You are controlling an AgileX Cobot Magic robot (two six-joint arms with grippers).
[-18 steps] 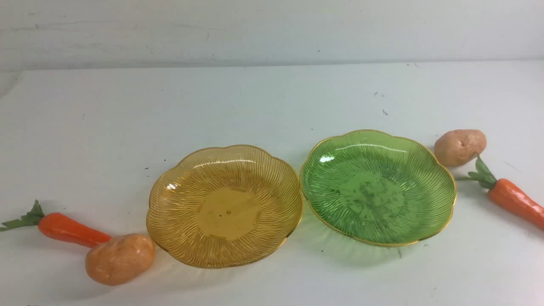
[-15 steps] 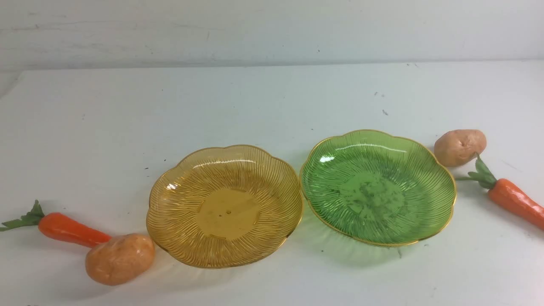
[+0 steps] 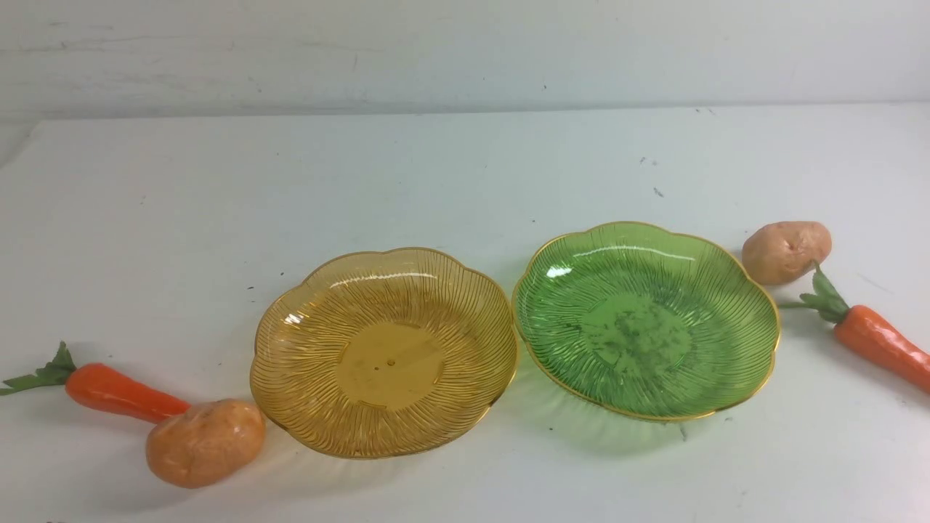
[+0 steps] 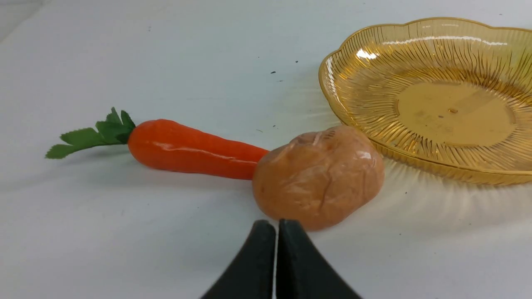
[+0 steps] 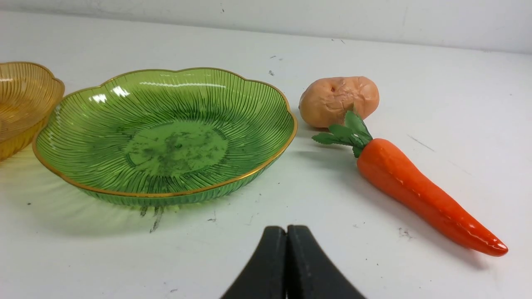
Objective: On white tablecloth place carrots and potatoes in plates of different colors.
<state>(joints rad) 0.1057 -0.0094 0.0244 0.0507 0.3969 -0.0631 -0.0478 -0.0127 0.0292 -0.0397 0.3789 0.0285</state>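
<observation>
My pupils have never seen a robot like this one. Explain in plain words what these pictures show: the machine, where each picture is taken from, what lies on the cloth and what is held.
The machine is a robot with two arms. One picture looks forward from between the arms; the other two come from cameras on its left and right wrists.

On the white cloth sit two empty plates, side by side: an amber plate on the left and a green plate on the right. Beyond the amber one lie a left carrot and left potato; beyond the green, a right potato and right carrot.

Nothing is held: the left pincer and right pincer are both shut and empty.
</observation>
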